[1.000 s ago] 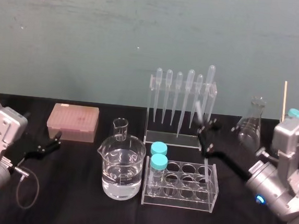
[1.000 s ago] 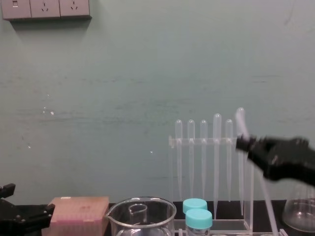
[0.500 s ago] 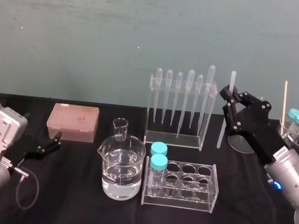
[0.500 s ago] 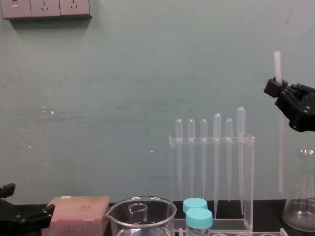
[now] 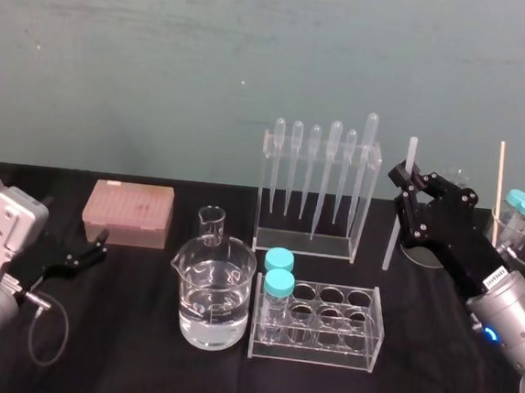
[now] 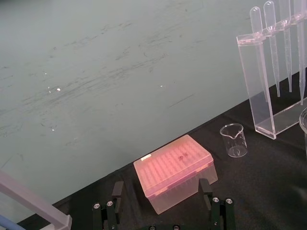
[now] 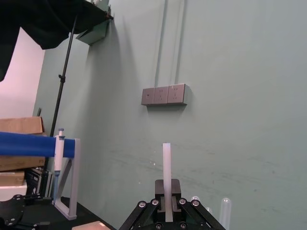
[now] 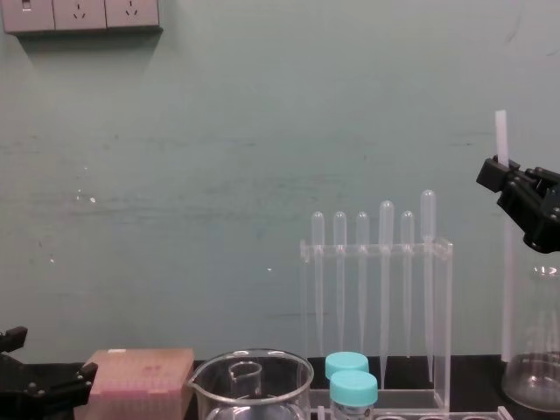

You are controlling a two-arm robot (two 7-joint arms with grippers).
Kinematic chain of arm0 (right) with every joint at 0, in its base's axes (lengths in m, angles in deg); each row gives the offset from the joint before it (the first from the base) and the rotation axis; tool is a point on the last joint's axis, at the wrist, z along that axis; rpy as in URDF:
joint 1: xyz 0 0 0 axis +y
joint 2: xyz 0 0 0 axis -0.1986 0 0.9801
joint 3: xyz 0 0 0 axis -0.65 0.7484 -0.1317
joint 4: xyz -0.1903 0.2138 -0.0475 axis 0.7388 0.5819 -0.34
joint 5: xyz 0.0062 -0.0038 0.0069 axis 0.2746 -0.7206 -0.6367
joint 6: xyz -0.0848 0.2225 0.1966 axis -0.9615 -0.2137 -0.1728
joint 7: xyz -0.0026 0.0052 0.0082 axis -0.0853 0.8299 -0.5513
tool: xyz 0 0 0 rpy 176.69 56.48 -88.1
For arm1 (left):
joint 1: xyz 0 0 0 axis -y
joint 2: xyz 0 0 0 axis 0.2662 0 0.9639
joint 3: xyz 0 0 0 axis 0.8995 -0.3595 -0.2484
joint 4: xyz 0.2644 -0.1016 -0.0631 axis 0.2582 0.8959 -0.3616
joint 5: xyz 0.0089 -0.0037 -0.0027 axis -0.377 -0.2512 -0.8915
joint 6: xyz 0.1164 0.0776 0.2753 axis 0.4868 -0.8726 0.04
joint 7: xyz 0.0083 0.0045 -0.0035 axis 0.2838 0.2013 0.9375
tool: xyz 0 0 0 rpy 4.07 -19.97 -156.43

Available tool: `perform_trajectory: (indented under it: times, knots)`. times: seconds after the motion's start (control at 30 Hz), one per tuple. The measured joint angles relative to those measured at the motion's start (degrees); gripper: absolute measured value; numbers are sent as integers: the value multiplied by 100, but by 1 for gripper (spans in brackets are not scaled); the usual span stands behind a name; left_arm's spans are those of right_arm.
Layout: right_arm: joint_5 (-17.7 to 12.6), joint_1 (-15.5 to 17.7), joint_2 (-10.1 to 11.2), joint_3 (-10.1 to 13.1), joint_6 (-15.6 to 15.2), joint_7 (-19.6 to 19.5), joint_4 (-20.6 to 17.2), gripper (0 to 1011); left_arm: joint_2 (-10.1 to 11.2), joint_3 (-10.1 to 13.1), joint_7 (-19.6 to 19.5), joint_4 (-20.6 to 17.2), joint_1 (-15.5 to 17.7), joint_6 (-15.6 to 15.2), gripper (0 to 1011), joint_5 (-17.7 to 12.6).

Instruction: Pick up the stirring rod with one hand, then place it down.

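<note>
Fingers [image 5: 421, 187] of the right gripper [image 5: 408, 179] clamp the stirring rod [image 5: 391, 235] upright, right of the pipette rack [image 5: 312, 242]; left gripper [image 5: 99, 247] sits open at left.

Stirring rod [image 5: 392, 235] right of pipette stand [image 5: 363, 214], tube rack [image 5: 315, 350] in front

Upright stirring rod [image 7: 166, 165] clamped in right pincer [image 7: 166, 207]

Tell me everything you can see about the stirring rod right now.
The stirring rod is a long, thin, straight, translucent-white stick with blunt ends. It stands nearly upright, clamped near its upper end by the right gripper, its top poking above the grip. Its lower end sits just right of the pipette rack, near the table; whether it touches is unclear.
</note>
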Motion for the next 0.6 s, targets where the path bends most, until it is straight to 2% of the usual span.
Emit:
perform_trajectory:
  times: [0.6]
  knots:
    - [29, -8, -1, -9, 8, -36, -19, 69, 0, 0, 0, 0, 0, 0, 1000, 0]
